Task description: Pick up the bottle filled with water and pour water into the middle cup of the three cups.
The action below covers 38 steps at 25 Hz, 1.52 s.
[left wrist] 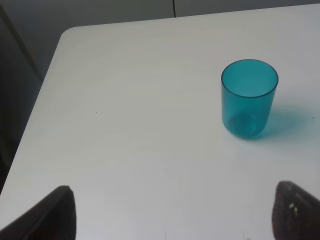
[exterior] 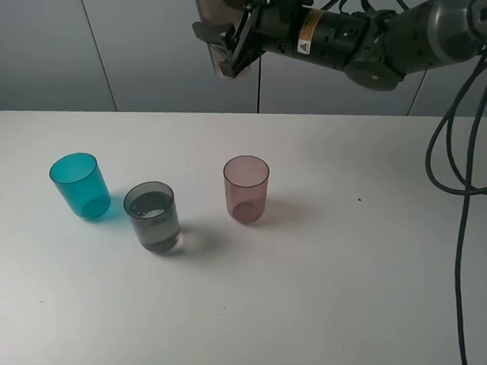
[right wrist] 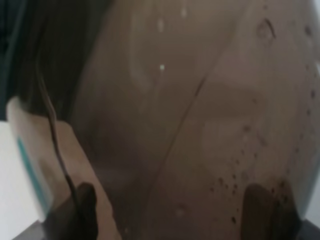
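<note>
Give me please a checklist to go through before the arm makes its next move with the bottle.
1. Grip: the right gripper is shut on the bottle: ok.
2. The middle cup stands upright with water in it: ok.
3. The teal cup and the pink cup stand upright, apart from the middle cup: ok.
4. No spill on the table: cannot tell.
5. Water remaining in the bottle: cannot tell.
6. The left gripper is open and touches nothing: ok.

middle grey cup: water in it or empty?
Holds water: the middle cup shows a liquid surface below its rim in the high view; exact level unclear.
</note>
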Each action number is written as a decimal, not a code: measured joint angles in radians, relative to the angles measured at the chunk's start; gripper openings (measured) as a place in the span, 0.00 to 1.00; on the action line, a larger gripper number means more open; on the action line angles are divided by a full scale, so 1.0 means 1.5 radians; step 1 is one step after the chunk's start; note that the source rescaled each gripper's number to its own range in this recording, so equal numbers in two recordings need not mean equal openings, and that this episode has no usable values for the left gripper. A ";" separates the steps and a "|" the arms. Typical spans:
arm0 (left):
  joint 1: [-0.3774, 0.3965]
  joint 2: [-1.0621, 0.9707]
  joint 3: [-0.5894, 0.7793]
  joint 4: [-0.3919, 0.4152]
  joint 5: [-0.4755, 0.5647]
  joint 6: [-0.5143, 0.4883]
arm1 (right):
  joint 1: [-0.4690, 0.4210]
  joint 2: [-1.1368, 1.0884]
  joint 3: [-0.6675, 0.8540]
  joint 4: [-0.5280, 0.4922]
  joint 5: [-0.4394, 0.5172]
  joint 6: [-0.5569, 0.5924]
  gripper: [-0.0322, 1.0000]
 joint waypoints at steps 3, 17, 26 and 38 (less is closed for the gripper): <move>0.000 0.000 0.000 0.000 0.000 0.000 | -0.049 -0.013 0.025 0.024 0.000 0.087 0.06; 0.000 0.000 0.000 0.000 0.000 0.000 | -0.210 -0.028 0.217 0.265 0.026 -0.049 0.06; 0.000 0.000 0.000 0.000 0.000 0.000 | -0.211 0.013 0.226 0.336 0.004 -0.113 0.06; 0.000 0.000 0.000 0.000 0.000 0.000 | -0.211 0.108 0.228 0.346 -0.082 -0.120 0.06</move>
